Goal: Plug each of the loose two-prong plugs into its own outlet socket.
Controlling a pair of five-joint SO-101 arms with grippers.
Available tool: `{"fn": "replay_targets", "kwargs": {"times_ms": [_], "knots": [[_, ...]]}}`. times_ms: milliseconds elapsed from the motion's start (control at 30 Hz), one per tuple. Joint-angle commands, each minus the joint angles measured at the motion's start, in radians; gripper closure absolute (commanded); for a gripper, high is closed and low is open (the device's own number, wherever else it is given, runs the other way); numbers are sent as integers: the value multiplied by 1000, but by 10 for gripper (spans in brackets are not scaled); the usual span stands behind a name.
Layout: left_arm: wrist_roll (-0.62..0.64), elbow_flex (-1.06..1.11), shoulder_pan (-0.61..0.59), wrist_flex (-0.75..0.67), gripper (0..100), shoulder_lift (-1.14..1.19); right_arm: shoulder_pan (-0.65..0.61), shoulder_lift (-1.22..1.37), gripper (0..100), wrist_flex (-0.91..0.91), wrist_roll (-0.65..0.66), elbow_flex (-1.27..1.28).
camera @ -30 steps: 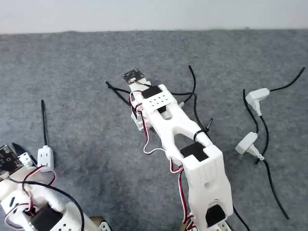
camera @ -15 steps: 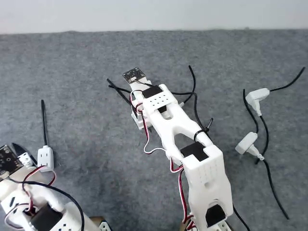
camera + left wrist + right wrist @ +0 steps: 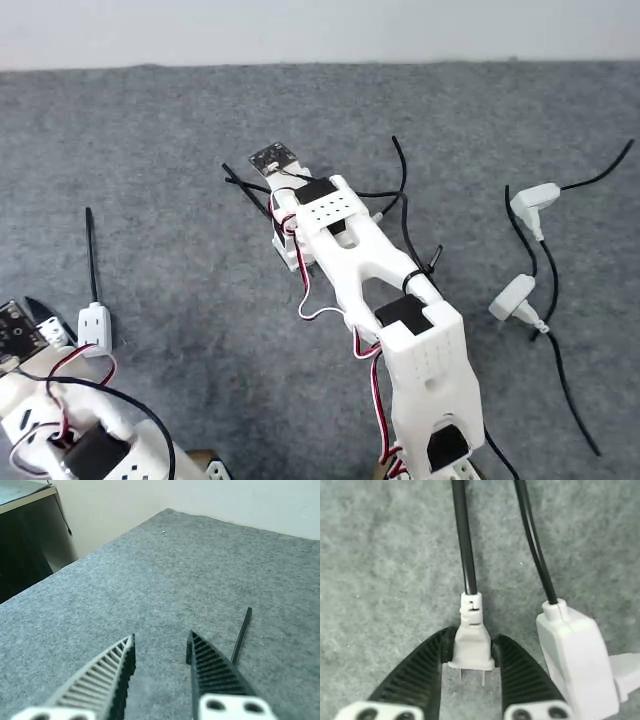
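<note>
Right gripper (image 3: pixel 472 638) clamped on plug (image 3: pixel 470 649): small white body, two prongs, black cord. It sits mid-mat (image 3: pixel 150 150), just beside white socket (image 3: pixel 575 655). Left gripper (image 3: pixel 161 639) fingers apart.

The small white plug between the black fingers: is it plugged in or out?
Out. The small white two-prong plug sits pinched in the right gripper, both metal prongs bare over grey carpet.

white plug (image 3: pixel 470 651), black cord (image 3: pixel 464 540), grey carpet (image 3: pixel 150 150), black ribbed pincer (image 3: pixel 472 639)
</note>
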Motion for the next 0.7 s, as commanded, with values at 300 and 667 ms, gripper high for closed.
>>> {"fn": "replay_targets", "kwargs": {"times_ms": [300,667], "knots": [[2,-7,5,-26,838,-9,1,-18,988,7,18,-55],[8,-13,121,-25,838,-9,1,-289,988,99,98,-54]]}}
